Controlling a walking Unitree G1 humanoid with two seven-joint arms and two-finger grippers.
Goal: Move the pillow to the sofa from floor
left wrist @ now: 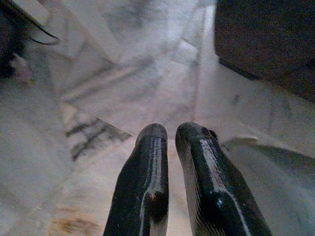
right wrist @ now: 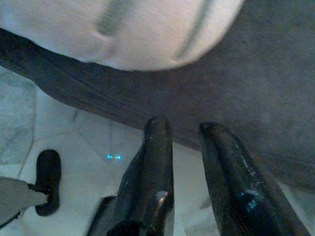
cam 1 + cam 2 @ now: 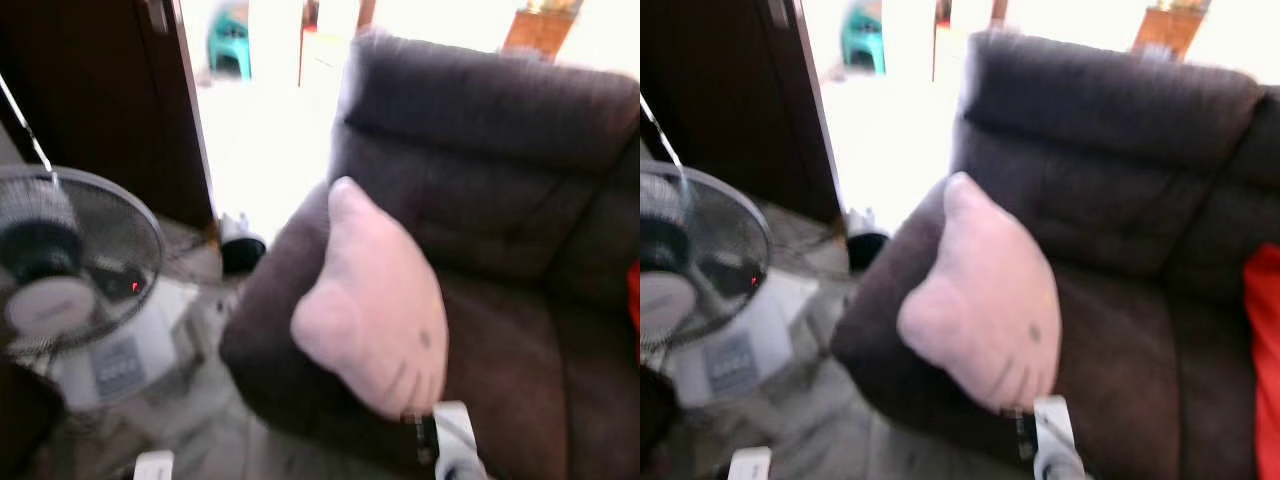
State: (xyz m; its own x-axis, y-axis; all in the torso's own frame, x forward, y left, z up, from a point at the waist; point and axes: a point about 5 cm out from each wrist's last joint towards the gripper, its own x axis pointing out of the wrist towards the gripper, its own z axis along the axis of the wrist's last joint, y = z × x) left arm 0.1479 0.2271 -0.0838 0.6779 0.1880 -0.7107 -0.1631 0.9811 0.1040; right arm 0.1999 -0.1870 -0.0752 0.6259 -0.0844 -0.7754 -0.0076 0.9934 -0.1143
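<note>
One pink pillow [image 3: 375, 300] sat on the dark sofa [image 3: 520, 220], propped against its armrest. My right gripper [image 2: 189, 132] hung just above the sofa's front edge, fingers apart and holding nothing. My left gripper [image 1: 167, 135] was nearly closed over the floor [image 1: 98, 98] beside the sofa.

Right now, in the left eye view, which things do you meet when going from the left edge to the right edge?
Fan → small black object on the floor → pink pillow on the sofa's arm → dark sofa → red thing at the right edge.
</note>
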